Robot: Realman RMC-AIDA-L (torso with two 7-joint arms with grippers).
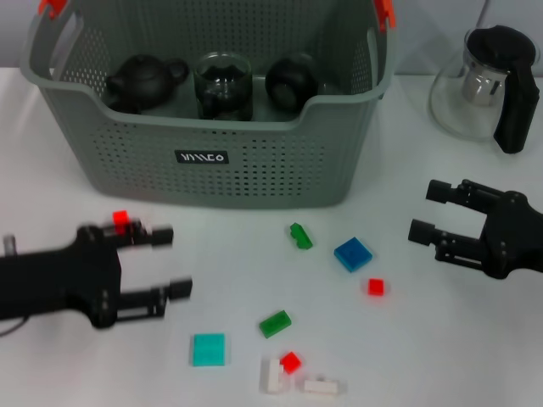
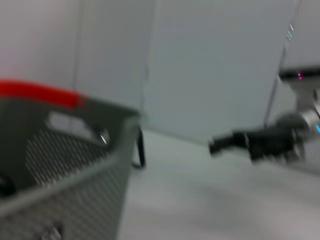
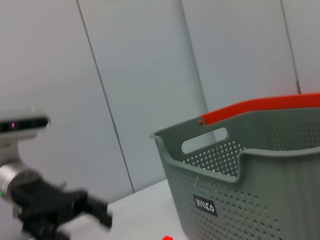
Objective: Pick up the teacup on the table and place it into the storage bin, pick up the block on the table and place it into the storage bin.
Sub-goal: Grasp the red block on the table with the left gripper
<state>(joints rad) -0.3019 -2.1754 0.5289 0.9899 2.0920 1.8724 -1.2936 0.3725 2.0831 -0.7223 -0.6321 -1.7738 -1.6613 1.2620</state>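
While two teapots [image 1: 144,80] sit binned, nine blocks [image 1: 353,253] remain.

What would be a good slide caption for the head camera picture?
Two open grippers, left and right, hover over scattered blocks before a grey storage bin holding dark teaware.

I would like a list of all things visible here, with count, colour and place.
Bin: 1, grey, orange clips, back of table.
Teapots: 2, black, inside bin, left and right.
Glass cup: 1, clear, inside bin, between teapots.
Pitcher: 1, glass, black handle, back right.
Green blocks: 2, centre.
Blue block: 1, centre right.
Red blocks: 3, one by left gripper, two in front.
Teal block: 1, front.
White blocks: 2, front edge.
Table: 1, white.
Left gripper: open, front left.
Right gripper: open, right.
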